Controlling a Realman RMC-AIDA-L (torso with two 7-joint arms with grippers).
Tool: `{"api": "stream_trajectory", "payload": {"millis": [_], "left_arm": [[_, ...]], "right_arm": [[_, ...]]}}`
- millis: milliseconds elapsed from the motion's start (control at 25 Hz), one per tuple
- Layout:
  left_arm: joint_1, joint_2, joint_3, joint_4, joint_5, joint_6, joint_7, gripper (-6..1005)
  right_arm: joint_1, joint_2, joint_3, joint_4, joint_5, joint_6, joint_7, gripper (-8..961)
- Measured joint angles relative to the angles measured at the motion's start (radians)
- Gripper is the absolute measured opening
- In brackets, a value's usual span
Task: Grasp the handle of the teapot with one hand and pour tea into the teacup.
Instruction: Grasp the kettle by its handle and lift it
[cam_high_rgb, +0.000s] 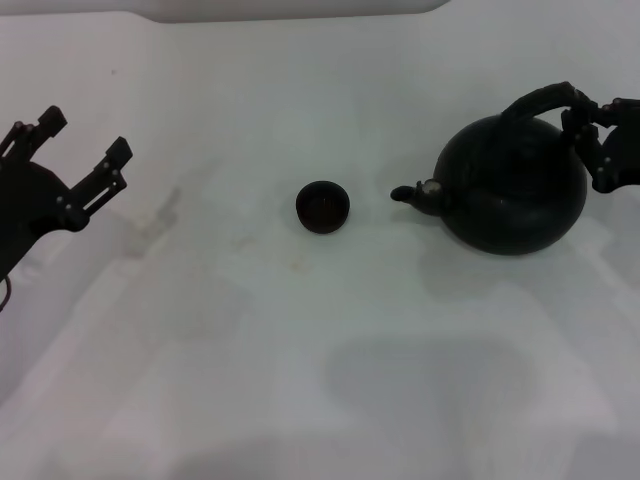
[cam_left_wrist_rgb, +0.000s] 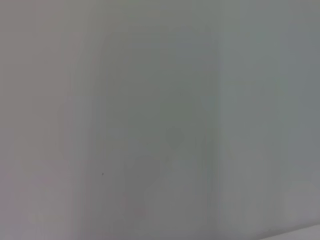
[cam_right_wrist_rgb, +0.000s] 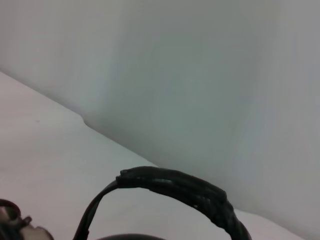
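Between the right hand's (cam_high_rgb: 598, 138) fingers, which are closing around but seemingly not yet clamping it, the handle (cam_high_rgb: 541, 100) is offering a stiff, ribbed hold over the likely heavy pot (cam_high_rgb: 512, 185), its spout facing the cup (cam_high_rgb: 322, 207); the left hand (cam_high_rgb: 75, 160) is idling, spread empty.

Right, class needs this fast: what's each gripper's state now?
Left gripper: open, holding nothing, at the table's left edge.
Right gripper: at the teapot's handle; grip cannot be told.

Open table (cam_high_rgb: 330, 380) separates teacup (cam_high_rgb: 323, 207) from teapot (cam_high_rgb: 512, 187); nothing else blocks passage there.
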Motion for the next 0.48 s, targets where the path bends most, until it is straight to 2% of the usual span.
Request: {"api": "stream_trajectory", "payload": {"millis": [360, 480], "left_arm": [[0.010, 0.000, -0.004, 0.014, 0.000, -0.014, 0.000, 848], [0.020, 0.001, -0.026, 0.043, 0.000, -0.056, 0.012, 847]], "right_arm": [[-0.013, 0.000, -0.059, -0.045, 0.237, -0.003, -0.187, 133], [-0.014, -0.001, -0.078, -0.038, 0.266, -0.006, -0.200, 126]]}}
